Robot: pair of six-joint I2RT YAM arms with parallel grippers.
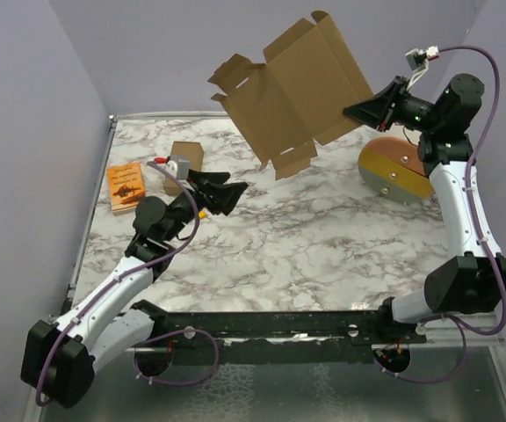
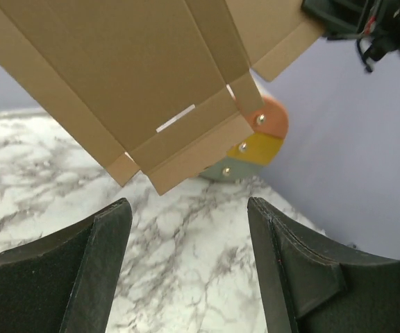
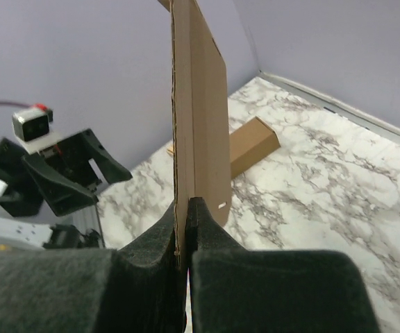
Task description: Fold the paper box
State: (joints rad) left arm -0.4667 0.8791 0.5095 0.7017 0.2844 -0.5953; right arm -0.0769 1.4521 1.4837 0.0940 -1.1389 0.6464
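Because the right end effector (image 1: 354, 111) pinches one edge of the flat box (image 1: 292, 88), holding it high above the desk (image 1: 323, 246), its flaps hang reachable for the left end effector (image 1: 229, 195), spread empty below.

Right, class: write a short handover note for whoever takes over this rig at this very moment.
Right pincer: shut on one edge of the flat brown cardboard die-cut sheet, holding it in the air above the marble table.
Left pincer: open, empty, lower down, facing the sheet, apart from it.
Done: sheet is off the table, nearly flat, no box shape yet.
Left: all the folding.
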